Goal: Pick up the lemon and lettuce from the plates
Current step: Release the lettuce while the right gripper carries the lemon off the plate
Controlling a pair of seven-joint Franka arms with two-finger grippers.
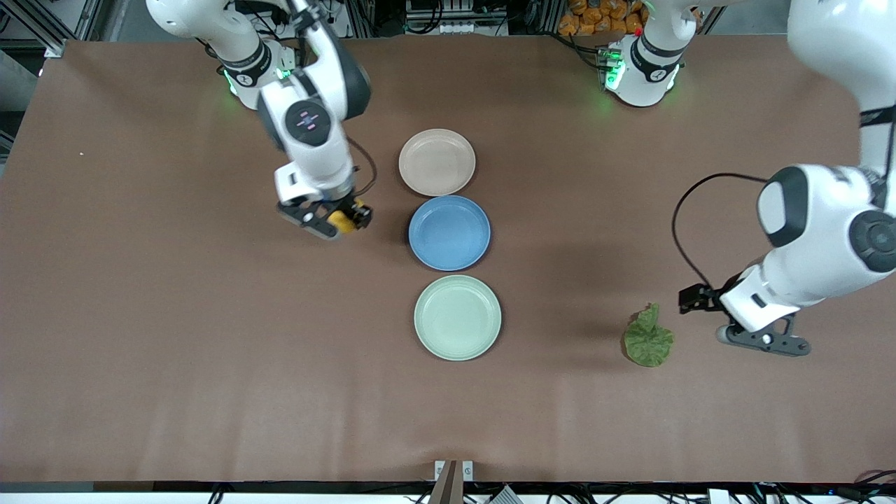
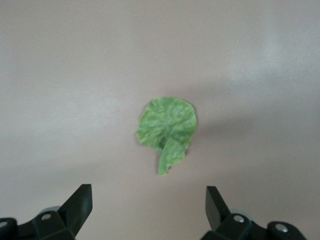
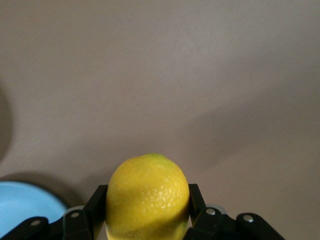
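Over bare tabletop — right end effector [image 1: 334, 218] clamps dimpled oval lemon [image 3: 148, 197] | left end effector [image 2: 149, 206] spread above crinkled lettuce [image 2: 167, 127]

Even overhead light — soft shadows (blurred)

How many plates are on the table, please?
3, in one row mid-table: the beige plate farthest from the front camera, the blue plate in the middle, the mint green plate nearest. All are empty; none seems hidden.
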